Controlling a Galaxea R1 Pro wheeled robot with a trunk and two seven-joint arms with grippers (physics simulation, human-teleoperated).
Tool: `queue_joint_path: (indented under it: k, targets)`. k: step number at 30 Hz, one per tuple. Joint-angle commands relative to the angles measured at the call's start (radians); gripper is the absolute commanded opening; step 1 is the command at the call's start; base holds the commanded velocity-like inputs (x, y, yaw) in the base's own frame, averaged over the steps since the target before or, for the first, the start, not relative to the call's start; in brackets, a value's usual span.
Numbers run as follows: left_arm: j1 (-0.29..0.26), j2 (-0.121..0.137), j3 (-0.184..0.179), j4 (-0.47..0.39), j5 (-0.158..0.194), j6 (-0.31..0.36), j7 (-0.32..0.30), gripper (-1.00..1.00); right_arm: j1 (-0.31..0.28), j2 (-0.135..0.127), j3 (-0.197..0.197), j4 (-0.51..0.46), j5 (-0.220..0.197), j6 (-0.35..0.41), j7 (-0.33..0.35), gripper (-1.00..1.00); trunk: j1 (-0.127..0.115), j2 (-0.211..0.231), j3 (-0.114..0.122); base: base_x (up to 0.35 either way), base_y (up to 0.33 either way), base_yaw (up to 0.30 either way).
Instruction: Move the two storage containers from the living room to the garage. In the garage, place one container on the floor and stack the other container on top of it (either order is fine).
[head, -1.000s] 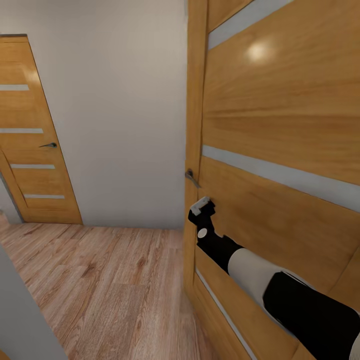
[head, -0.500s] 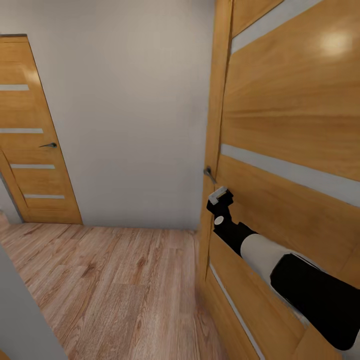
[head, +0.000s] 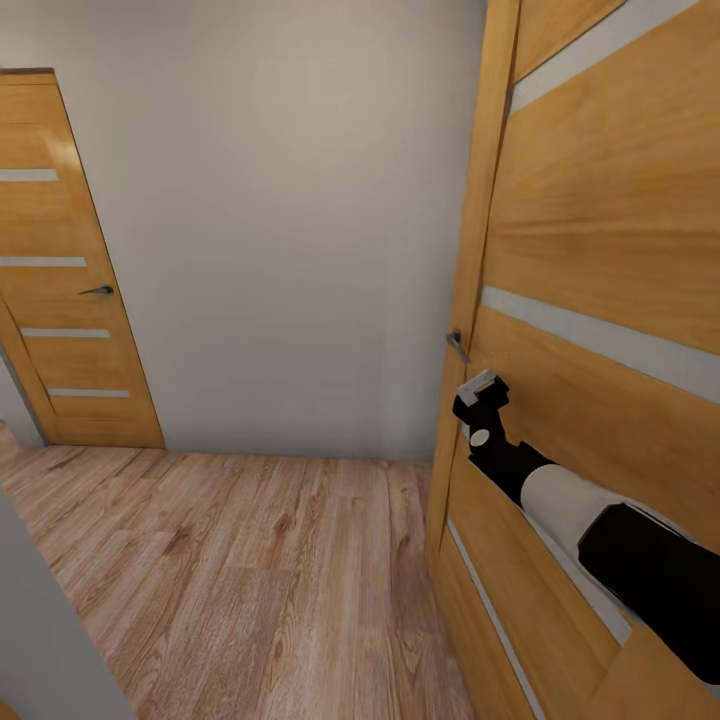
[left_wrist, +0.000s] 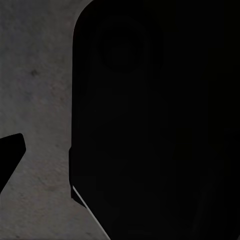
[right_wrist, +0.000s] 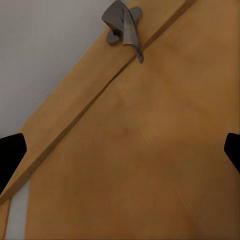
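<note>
The right end effector (head: 482, 392) is pressed near a wooden door (head: 600, 260), its fingers apart and empty. The door handle (head: 457, 343) sits just beside it at eleven o'clock. No orange boxes are here.

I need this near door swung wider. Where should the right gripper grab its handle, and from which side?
Likely the free end of the door handle: a slim grey lever sticking out near the door's edge. Bring the right gripper up from just below it, one of the fingers on each side.

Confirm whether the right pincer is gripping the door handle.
No. In the head view the right pincer sits below the handle, against the door.
</note>
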Motion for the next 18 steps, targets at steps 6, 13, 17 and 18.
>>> queue_joint_path:
  k: [6, 13, 17, 18]
  targets:
    - [0.000, 0.000, 0.000, -0.001, 0.009, 0.000, 0.000, 1.00, -0.001, 0.003, -0.005, 0.000, -0.013, -0.006, -0.005, 1.00, 0.000, 0.000, -0.001, 0.000, 0.000, 0.000]
    - [0.000, 0.000, 0.000, -0.002, 0.009, 0.000, 0.000, 1.00, -0.001, 0.029, -0.001, -0.013, -0.013, 0.005, -0.004, 1.00, 0.000, 0.000, -0.001, 0.000, 0.000, 0.000]
    - [0.000, 0.000, 0.000, -0.001, 0.009, 0.000, 0.000, 1.00, -0.001, 0.100, 0.000, -0.014, -0.010, 0.005, -0.004, 1.00, 0.000, 0.000, -0.001, 0.000, 0.000, 0.000]
    - [0.000, 0.000, 0.000, -0.001, 0.009, 0.000, 0.000, 1.00, -0.001, 0.111, 0.000, -0.014, -0.010, 0.005, -0.004, 1.00, 0.000, 0.000, -0.001, 0.000, 0.000, 0.000]
